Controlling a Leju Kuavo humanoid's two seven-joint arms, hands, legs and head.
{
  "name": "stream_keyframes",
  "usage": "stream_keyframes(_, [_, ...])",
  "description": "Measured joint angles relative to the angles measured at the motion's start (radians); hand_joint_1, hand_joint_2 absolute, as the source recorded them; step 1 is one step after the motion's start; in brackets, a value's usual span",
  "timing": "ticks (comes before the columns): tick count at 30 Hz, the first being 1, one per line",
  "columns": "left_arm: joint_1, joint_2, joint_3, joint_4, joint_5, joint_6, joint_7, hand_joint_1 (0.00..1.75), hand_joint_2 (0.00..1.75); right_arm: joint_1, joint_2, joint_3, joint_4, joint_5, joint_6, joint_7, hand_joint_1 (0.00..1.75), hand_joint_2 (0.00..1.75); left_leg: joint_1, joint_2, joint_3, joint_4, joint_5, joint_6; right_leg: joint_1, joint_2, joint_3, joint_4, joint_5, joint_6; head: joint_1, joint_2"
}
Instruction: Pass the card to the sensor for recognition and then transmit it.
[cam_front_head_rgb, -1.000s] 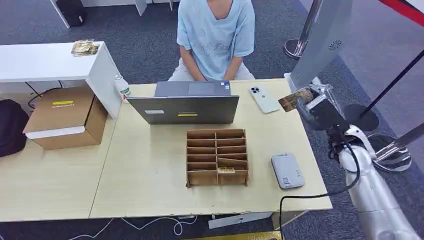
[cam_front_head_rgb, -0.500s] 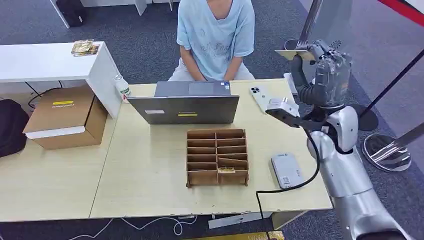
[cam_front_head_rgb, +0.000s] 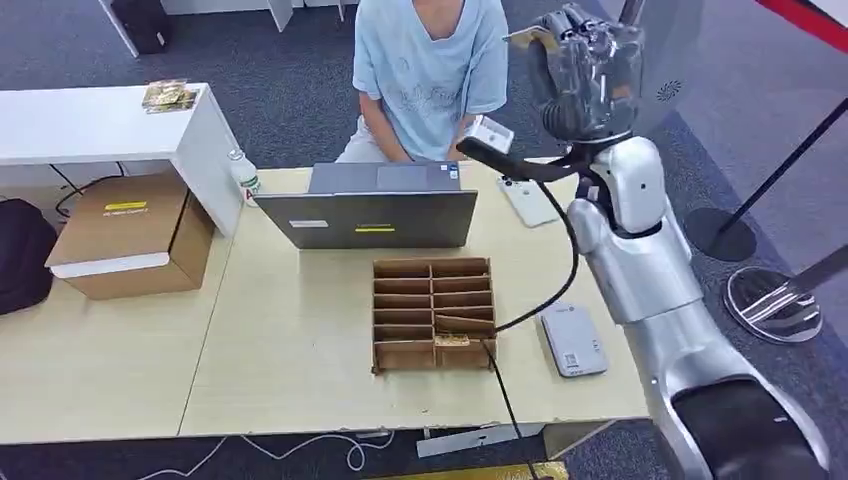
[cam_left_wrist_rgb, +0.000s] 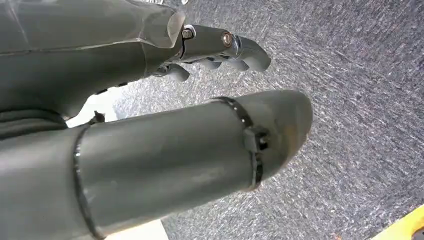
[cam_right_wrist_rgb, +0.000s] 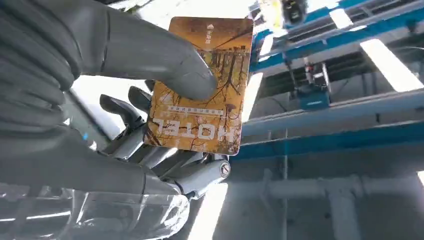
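My right hand (cam_front_head_rgb: 585, 65) is raised high over the table's far edge, in front of a seated person (cam_front_head_rgb: 430, 70). It pinches an orange hotel card (cam_front_head_rgb: 530, 38) between the thumb and the fingers. In the right wrist view the card (cam_right_wrist_rgb: 205, 85) stands out from under the thumb (cam_right_wrist_rgb: 150, 55), printed face to the camera. A grey card reader (cam_front_head_rgb: 574, 340) lies flat on the table near the right front, well below the hand. My left hand (cam_left_wrist_rgb: 220, 50) hangs over grey carpet, holding nothing, its thumb apart from the fingers.
A wooden card organiser (cam_front_head_rgb: 434, 312) sits mid-table with a card (cam_front_head_rgb: 452, 341) in a front slot. Behind it are a laptop (cam_front_head_rgb: 370, 215) and a white phone (cam_front_head_rgb: 530, 200). A grey kiosk (cam_front_head_rgb: 670, 60) stands at the right, a cardboard box (cam_front_head_rgb: 130, 235) on the left.
My right arm has swung up and to the left with the card, from beside the kiosk well above the table to high in front of the person.
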Motion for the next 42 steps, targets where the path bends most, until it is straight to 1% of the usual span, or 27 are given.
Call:
stream_keyframes(2, [-0.001,0.000,0.000,0.000,0.000,0.000,0.000,0.00,0.00,-0.031,0.015,0.010,0.041,0.031,0.000,0.012,1.75,1.75,0.000,-0.001,0.000,0.000,0.000,0.000,0.000,-0.001,0.000,0.000,0.000,0.000,0.000,0.000])
stream_keyframes(3, [0.000,0.000,-0.001,0.000,0.000,0.000,0.000,0.00,0.00,-0.044,0.024,0.016,0.062,0.066,0.004,0.029,1.75,1.75,0.000,-0.002,0.000,0.000,0.000,0.000,0.000,-0.001,0.000,0.000,0.000,0.000,0.000,0.000])
stream_keyframes(4, [0.000,0.000,-0.001,0.000,0.000,-0.002,0.000,0.00,0.00,-0.064,0.035,0.028,0.089,0.120,0.030,0.050,1.75,1.75,0.000,-0.001,-0.001,0.000,0.000,0.000,0.000,-0.001,0.000,0.000,0.000,0.000,0.000,0.000])
stream_keyframes(6, [0.000,0.000,-0.001,0.000,0.000,-0.004,-0.001,0.00,0.00,-0.103,0.054,0.044,0.145,0.204,0.114,0.085,1.75,1.75,0.000,-0.001,-0.001,0.000,0.000,0.000,0.000,0.000,0.000,0.001,0.000,0.000,0.001,0.000])
stream_keyframes(9, [-0.001,0.000,-0.001,0.000,0.000,-0.004,-0.003,0.00,0.00,-0.171,0.102,0.064,0.238,0.246,0.263,0.123,1.75,1.75,0.000,0.001,0.000,0.000,0.001,-0.001,0.000,0.001,-0.001,0.001,0.000,0.000,0.000,0.000])
stream_keyframes(12, [0.000,0.000,-0.001,0.000,0.000,-0.004,-0.010,0.00,0.00,-0.247,0.148,0.073,0.337,0.242,0.383,0.155,1.75,1.75,0.000,-0.001,-0.001,0.000,0.001,-0.001,0.000,0.000,-0.001,0.001,0.000,0.000,0.001,0.000])
stream_keyframes(14, [0.000,0.000,-0.003,0.000,0.000,-0.006,-0.013,0.00,0.00,-0.291,0.164,0.073,0.394,0.231,0.431,0.168,1.75,1.75,0.000,-0.001,-0.001,0.000,0.001,-0.001,0.000,-0.001,-0.001,0.001,0.000,0.000,0.000,0.000])
stream_keyframes(17, [0.000,0.001,-0.013,0.000,0.000,-0.006,-0.019,0.00,0.00,-0.339,0.173,0.066,0.474,0.211,0.493,0.184,1.75,1.75,0.000,-0.001,-0.001,0.000,0.001,-0.001,0.000,-0.001,-0.001,0.001,0.000,0.000,0.000,0.000])
stream_keyframes(23, [-0.004,0.005,-0.042,0.000,0.000,-0.023,-0.020,0.00,0.00,-0.406,0.175,0.022,0.597,0.189,0.627,0.214,1.75,1.75,0.000,-0.001,-0.001,0.000,0.001,-0.001,-0.001,0.000,-0.001,0.001,0.001,0.000,0.000,0.000])
stream_keyframes(27, [-0.012,0.006,-0.054,0.000,0.000,-0.025,-0.020,0.00,0.00,-0.436,0.174,-0.003,0.650,0.179,0.687,0.228,1.75,1.75,0.000,-0.001,-0.001,0.001,0.001,-0.001,0.000,0.000,-0.001,0.001,0.001,0.000,0.000,0.000])
stream_keyframes(32, [-0.017,0.008,-0.069,0.000,0.000,-0.036,-0.020,0.00,0.00,-0.459,0.174,-0.030,0.692,0.159,0.741,0.217,1.75,1.75,0.000,0.000,0.000,0.000,0.001,-0.001,0.000,0.001,-0.002,0.001,0.001,0.000,0.000,0.000])
stream_keyframes(38, [-0.022,0.008,-0.076,0.000,0.000,-0.040,-0.021,0.00,0.00,-0.460,0.175,-0.051,0.721,0.136,0.764,0.188,1.75,1.75,0.000,0.000,-0.001,0.000,0.001,-0.001,0.000,0.000,-0.002,0.001,0.001,0.000,0.000,0.000])
stream_keyframes(42, [-0.029,0.008,-0.077,0.000,0.000,-0.043,-0.021,0.00,0.00,-0.460,0.189,-0.055,0.734,0.126,0.784,0.171,1.75,1.75,0.000,0.000,-0.001,0.000,0.001,-0.001,0.000,0.001,-0.002,0.001,0.001,0.000,0.000,0.000])
